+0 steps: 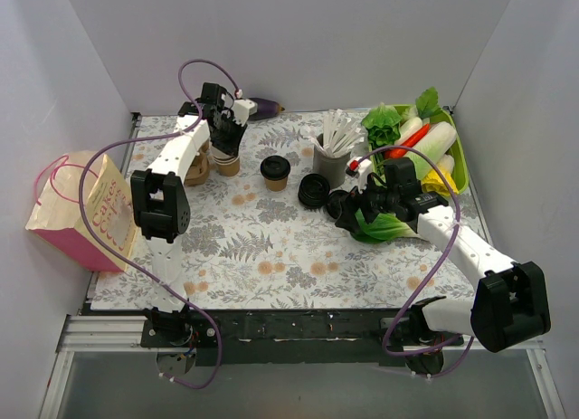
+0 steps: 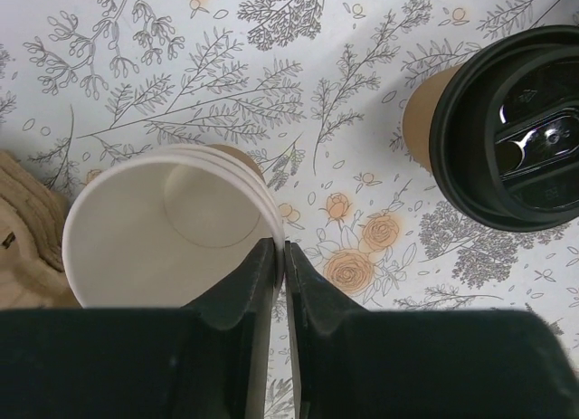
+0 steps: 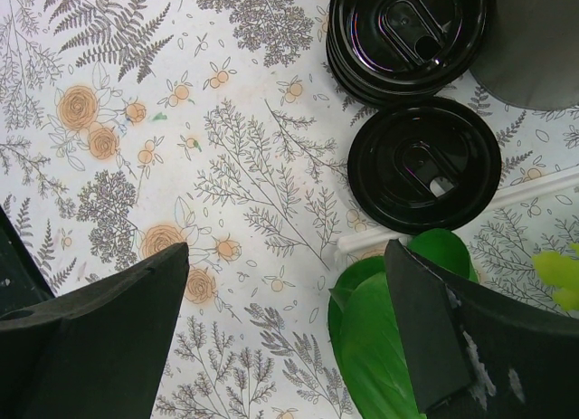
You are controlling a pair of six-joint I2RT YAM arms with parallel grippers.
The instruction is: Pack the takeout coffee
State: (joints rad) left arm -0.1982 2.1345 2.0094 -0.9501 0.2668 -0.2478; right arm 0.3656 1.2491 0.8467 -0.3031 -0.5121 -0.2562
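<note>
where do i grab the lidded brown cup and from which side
Grip the small kraft-brown paper cup with a round black plastic lid by its paper wall just under the lid, likely coming level from the near side: it stands upright, the lid covers the rim, and that side looks unobstructed.

Floral table (image 1: 271,247): takeout coffee (image 1: 275,173), cups (image 2: 163,238), lids (image 1: 315,191)

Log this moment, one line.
left gripper: shut on rim of stacked paper cups | right gripper: open beside black lids | lidded coffee cup: standing untouched
</note>
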